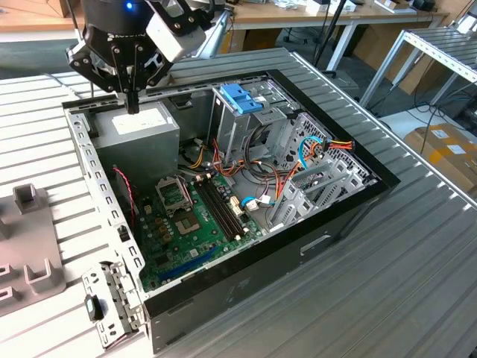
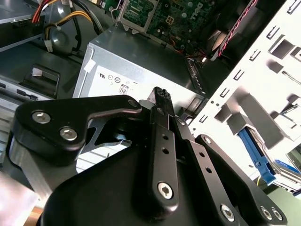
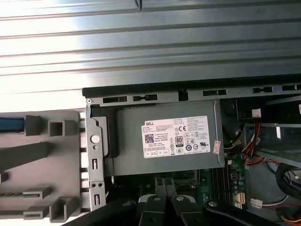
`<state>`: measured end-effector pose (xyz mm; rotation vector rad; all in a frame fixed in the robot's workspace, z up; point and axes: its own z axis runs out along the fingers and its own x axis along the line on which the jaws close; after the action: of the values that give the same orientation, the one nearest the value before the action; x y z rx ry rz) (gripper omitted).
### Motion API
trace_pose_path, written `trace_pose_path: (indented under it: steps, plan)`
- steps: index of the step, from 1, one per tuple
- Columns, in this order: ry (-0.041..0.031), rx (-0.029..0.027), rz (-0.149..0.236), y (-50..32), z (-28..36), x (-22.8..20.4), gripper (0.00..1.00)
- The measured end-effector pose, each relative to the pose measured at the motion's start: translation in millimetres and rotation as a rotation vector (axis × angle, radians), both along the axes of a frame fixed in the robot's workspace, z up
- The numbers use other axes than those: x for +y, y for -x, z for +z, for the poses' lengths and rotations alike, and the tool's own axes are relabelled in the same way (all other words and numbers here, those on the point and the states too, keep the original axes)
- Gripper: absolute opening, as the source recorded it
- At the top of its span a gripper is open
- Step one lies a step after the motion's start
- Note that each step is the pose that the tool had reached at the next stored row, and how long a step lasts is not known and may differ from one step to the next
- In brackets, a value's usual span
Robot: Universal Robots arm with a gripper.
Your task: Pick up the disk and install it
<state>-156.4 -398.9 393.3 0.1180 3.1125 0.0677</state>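
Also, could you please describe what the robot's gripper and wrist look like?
The gripper is matte black, built from flat linkage bars with rounded ends, joined by silver screws. Its slim fingers end in ribbed fingertips. In the exterior view, a light grey box is mounted on its side, and a small blue light glows on the black wrist above.

pincer point(image 1: 133, 107) black | power supply point(image 1: 141, 134) grey | motherboard point(image 1: 186, 231) green | bracket point(image 1: 242, 98) light blue | table point(image 1: 387, 283) grey, ribbed
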Motion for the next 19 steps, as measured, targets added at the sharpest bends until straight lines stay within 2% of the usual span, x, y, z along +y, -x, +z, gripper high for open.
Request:
trace_pose_path:
  steps: [19]
  plan:
    - [0.0001, 0.0, 0.0, 9.0, 0.0, 0.0, 0.11]
